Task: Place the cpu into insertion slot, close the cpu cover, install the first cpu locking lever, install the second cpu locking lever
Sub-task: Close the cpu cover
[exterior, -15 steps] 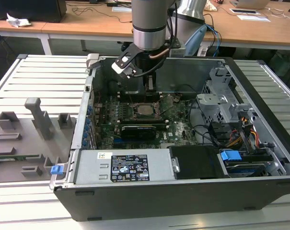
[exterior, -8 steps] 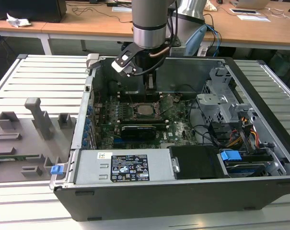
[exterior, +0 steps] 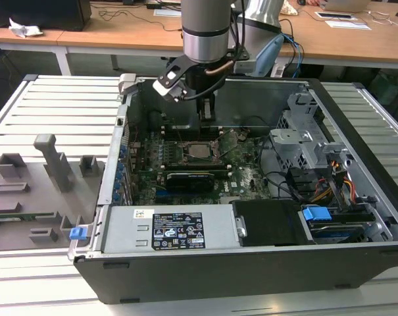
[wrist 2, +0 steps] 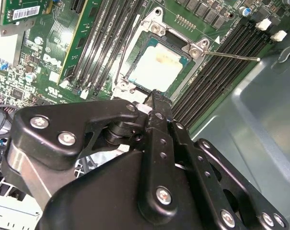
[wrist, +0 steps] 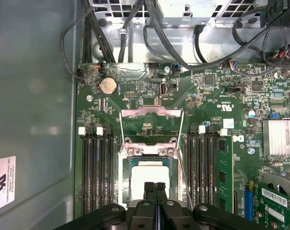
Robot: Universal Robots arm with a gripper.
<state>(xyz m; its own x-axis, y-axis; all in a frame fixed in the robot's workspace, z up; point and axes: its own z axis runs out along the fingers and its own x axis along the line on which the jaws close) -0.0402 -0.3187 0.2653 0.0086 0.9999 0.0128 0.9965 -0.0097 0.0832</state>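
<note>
At the exterior view's left, a grey fixture plate (exterior: pixel 27 191) lies on the slatted surface (exterior: pixel 67 99), well apart from the work. In the middle of that frame the open computer case (exterior: pixel 251 263) holds the green circuit board (exterior: pixel 248 178), and the gripper (exterior: pixel 207 113) hangs just above the insertion slot (exterior: pixel 200 150).

In the first wrist view the cpu (wrist: pixel 147 177) lies in the slot, pale face up. The fingers (wrist: pixel 149 191) are pressed together and hold nothing. The cpu cover (wrist: pixel 152 114) stands swung back beyond the socket, not yet down (so the chip looks only rested, not clamped).

The risks, as I judge them:
- Shut fingers coming low over the bare chip could nudge it askew or scrape it.
- A push on the cover away from its middle could slip off the thin plate.
- The thin locking lever (wrist 2: pixel 233 56), sticking out over the memory slots (wrist 2: pixel 216 72), could snag.

Toward the exterior view's right, loose cables (exterior: pixel 281 181) lie near the board.
</note>
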